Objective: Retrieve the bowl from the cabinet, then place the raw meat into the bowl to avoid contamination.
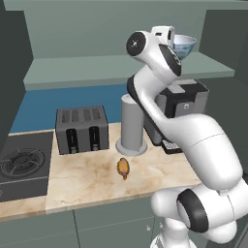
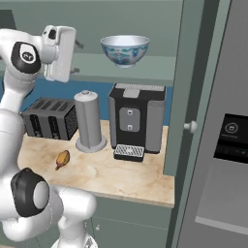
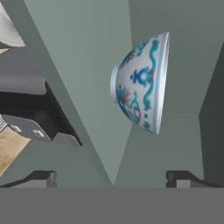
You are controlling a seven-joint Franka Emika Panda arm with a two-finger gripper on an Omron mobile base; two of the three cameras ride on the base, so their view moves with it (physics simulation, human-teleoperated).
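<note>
Bowl (image 1: 185, 46) half hidden behind arm, on cabinet (image 1: 97, 68) shelf

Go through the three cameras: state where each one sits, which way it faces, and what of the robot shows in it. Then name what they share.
Left base view: behind the arm to its left, looking forward and down at the counter, toaster and raw meat; the white arm rises at lower right.
Right base view: behind to the right, facing the coffee machine and cabinet shelf; the arm rises at lower left.
Hand view: on the hand, rolled sideways, aimed at the bowl; the open gripper has its tips at the bottom.
Shared: the bowl on the cabinet shelf.
</note>
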